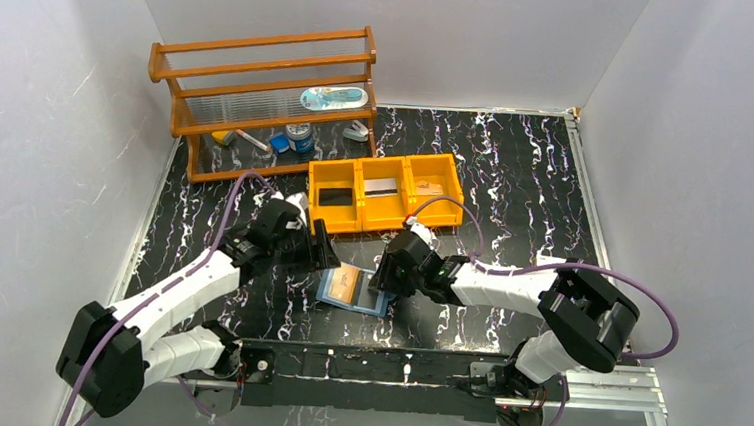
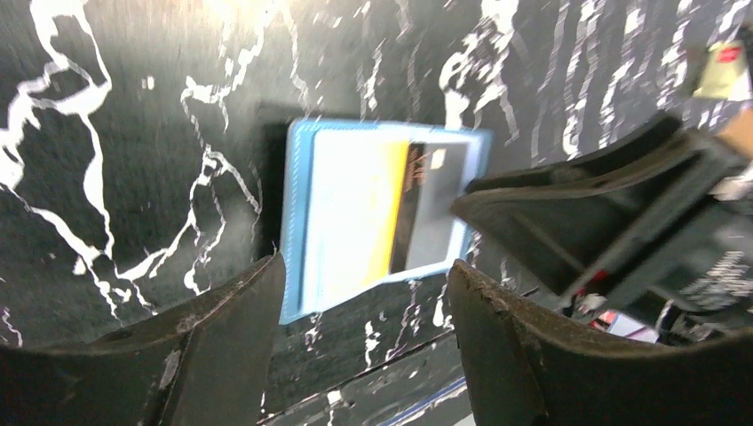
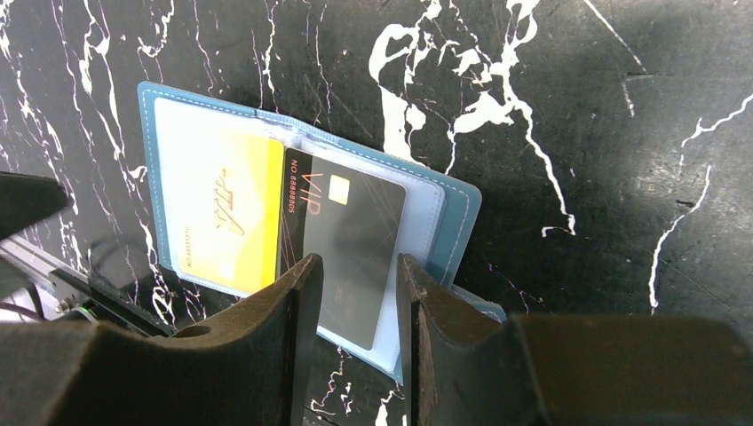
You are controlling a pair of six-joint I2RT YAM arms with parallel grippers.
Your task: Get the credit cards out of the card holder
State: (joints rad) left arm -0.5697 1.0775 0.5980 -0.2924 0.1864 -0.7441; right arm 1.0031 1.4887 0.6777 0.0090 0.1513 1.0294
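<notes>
1. From above: a light blue card holder lies open on the black marbled worktop. It sits between the left claw and the right claw, near an orange tray.
2. Left wrist: the left claw hangs wide open over the card holder, gripping nothing. A yellow card and a dark card sit inside.
3. Right wrist: the right claw's fingers stand part open either side of the dark card's near end. Whether they pinch it, I cannot tell.
</notes>
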